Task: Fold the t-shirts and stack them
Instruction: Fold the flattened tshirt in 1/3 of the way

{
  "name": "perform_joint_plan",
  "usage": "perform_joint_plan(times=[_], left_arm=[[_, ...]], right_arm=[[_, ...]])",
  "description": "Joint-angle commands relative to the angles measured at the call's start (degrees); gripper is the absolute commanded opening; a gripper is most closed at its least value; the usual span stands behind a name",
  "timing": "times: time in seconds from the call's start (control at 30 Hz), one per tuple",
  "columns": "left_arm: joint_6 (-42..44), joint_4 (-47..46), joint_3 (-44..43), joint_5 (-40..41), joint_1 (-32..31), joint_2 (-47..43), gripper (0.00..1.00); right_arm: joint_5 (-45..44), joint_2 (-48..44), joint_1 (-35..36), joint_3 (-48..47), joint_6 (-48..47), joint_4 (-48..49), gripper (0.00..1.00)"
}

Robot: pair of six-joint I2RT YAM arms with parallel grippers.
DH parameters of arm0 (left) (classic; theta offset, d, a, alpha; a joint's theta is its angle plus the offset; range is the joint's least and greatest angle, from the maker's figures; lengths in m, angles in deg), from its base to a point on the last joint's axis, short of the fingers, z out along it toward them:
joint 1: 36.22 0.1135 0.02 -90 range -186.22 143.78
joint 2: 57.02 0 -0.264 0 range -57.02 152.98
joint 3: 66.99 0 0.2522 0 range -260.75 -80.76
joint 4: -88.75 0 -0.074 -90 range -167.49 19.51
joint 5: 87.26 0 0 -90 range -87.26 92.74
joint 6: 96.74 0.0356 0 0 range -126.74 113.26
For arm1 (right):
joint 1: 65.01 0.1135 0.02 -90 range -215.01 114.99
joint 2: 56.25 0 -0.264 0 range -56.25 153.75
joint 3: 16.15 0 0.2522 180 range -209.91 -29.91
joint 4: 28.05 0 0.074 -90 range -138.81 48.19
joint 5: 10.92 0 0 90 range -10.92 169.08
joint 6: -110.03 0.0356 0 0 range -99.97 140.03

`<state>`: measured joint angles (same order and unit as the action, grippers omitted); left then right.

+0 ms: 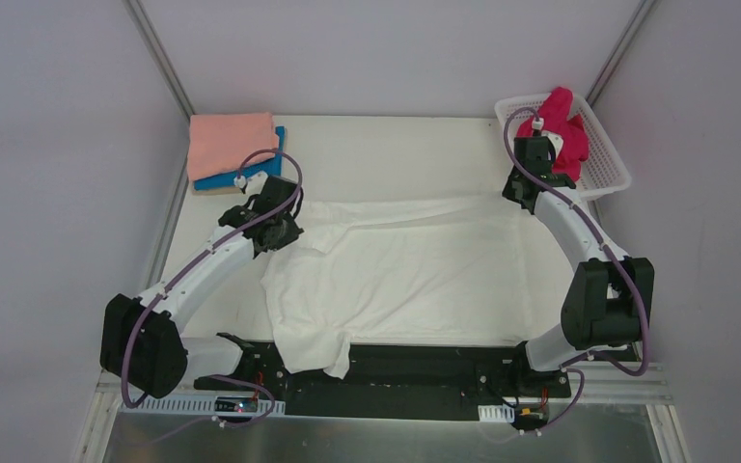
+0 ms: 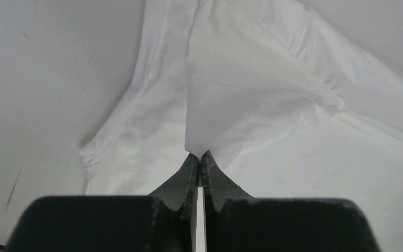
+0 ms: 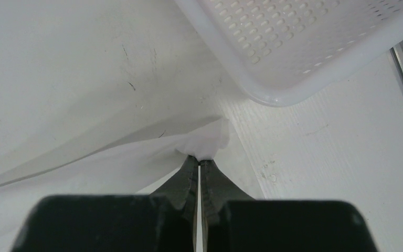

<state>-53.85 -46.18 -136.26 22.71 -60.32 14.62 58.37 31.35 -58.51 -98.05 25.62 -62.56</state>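
Pinching wrinkled white t-shirt [image 1: 396,270] by its far corners, left gripper [image 2: 199,155] and right gripper [image 3: 199,158] both clamped on cloth. Lying spread across table [image 1: 415,154] middle, near corner drooping over front edge.

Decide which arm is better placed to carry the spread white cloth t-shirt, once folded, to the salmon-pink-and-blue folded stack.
Left, probably. The left gripper pinches the white cloth t-shirt near the folded salmon-pink and blue stack; the right gripper pinches its opposite edge, by the white plastic lattice basket.
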Motion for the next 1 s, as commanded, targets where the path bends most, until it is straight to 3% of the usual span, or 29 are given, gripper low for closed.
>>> perform_joint_plan(times=[0.0, 0.1, 0.17, 0.2, 0.27, 0.37, 0.47, 0.53, 0.73, 0.83, 0.97], left_arm=[[-3.45, 2.56, 3.25, -5.67, -1.35, -0.90, 0.00], [-4.98, 5.01, 5.58, -6.81, -1.65, -1.36, 0.01], [-5.13, 6.15, 7.61, -8.18, -1.68, -2.83, 0.13], [-4.92, 6.62, 8.52, -8.66, -1.73, -3.90, 0.26], [-4.38, 7.64, 10.00, -8.63, -1.74, -5.98, 0.51], [-1.87, 8.23, 9.67, -8.83, -1.74, -8.99, 0.69], [1.19, 8.20, 7.60, -7.63, -1.74, -10.86, 0.92], [2.95, 7.62, 5.33, -5.72, -1.74, -9.80, 0.99], [8.09, -0.95, -3.19, -5.18, -1.23, 1.80, 0.99], [10.03, -3.54, -9.63, -7.36, 0.82, 11.03, 0.99], [12.79, -7.63, -16.98, -12.49, 4.68, 23.30, 0.99]], right_arm=[[-1.13, 0.30, -0.43, -2.18, -0.14, -3.95, 0.00], [-2.32, 1.03, -0.22, -2.42, 2.44, -8.25, 0.06], [-5.67, 1.17, 0.11, -2.28, 6.70, -13.05, 0.14], [-6.57, 1.06, 0.17, -1.87, 8.34, -14.50, 0.19], [-8.25, 0.86, 0.28, -1.20, 10.97, -17.15, 0.39], [-11.54, -0.58, 1.41, -0.81, 12.93, -18.94, 0.65], [-11.86, -3.54, 3.27, -0.34, 12.84, -18.24, 0.98], [-8.72, -5.90, 4.00, 0.77, 12.26, -16.25, 1.00], [11.23, -12.08, 3.96, 7.67, 11.07, -0.47, 1.00], [17.37, -9.45, 3.98, 7.44, 10.82, 3.43, 0.99], [17.56, -1.57, 3.88, 3.77, 9.49, 6.25, 1.00]])
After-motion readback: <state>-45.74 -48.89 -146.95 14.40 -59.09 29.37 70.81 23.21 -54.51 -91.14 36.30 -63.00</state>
